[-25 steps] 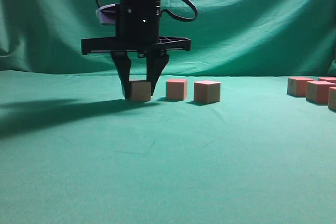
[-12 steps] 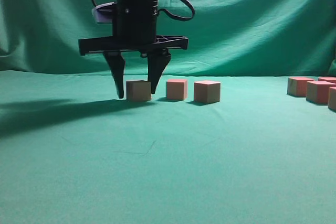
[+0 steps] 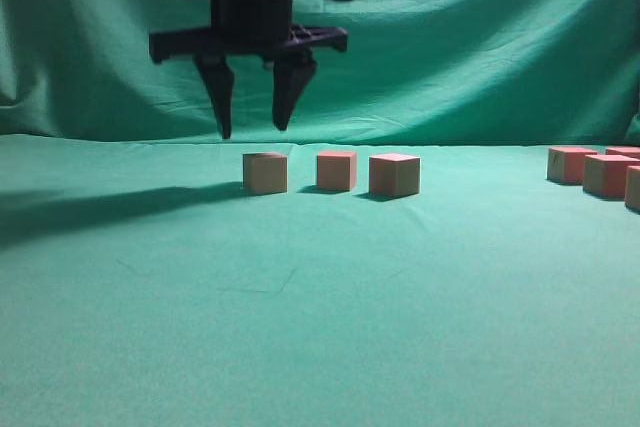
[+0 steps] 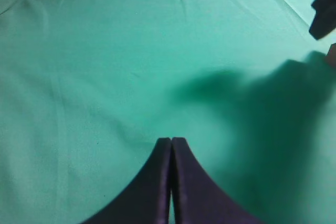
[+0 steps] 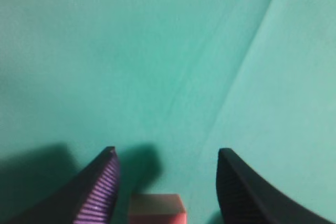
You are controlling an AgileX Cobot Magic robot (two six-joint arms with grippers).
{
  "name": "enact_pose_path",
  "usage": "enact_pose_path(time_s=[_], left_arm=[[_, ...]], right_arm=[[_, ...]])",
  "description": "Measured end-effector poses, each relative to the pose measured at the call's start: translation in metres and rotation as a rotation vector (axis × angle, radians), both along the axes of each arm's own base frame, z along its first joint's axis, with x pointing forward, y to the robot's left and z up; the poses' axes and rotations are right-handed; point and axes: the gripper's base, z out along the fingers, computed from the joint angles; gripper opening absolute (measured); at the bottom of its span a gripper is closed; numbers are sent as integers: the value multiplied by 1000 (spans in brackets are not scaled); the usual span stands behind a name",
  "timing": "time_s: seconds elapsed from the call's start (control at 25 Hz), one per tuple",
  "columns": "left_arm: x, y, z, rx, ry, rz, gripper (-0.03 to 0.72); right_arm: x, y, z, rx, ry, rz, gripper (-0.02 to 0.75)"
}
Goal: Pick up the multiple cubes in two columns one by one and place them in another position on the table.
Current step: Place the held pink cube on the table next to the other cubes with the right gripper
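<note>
Three cubes stand in a row on the table (image 3: 320, 327): the left cube (image 3: 265, 172), the middle cube (image 3: 336, 170) and the right cube (image 3: 394, 174). My right gripper (image 3: 252, 131) hangs open and empty a little above the left cube, slightly to its left. In the right wrist view the open gripper (image 5: 167, 151) frames that cube's pinkish-red top (image 5: 156, 208) below it. My left gripper (image 4: 171, 140) is shut and empty over bare cloth; it does not show in the exterior view.
More cubes sit at the far right edge (image 3: 571, 163), (image 3: 610, 174), one cut off by the frame. The green cloth backdrop (image 3: 480, 47) hangs behind the table. The right gripper's dark body (image 4: 325, 9) shows at the left wrist view's top right.
My right gripper has opened off the left cube and risen straight up; the cube stays on the table where it was set.
</note>
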Motion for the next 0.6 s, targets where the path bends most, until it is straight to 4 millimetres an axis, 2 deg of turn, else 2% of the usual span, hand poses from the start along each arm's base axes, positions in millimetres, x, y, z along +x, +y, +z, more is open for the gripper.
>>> enact_pose_path(time_s=[0.2,0.52,0.6], left_arm=[[0,0,0,0,0,0,0],[0,0,0,0,0,0,0],[0,0,0,0,0,0,0]], right_arm=[[-6,-1,39,20,-36,19,381],[-47,-19,152,124,-179,102,381],[-60,-25,173,151,-204,113,381]])
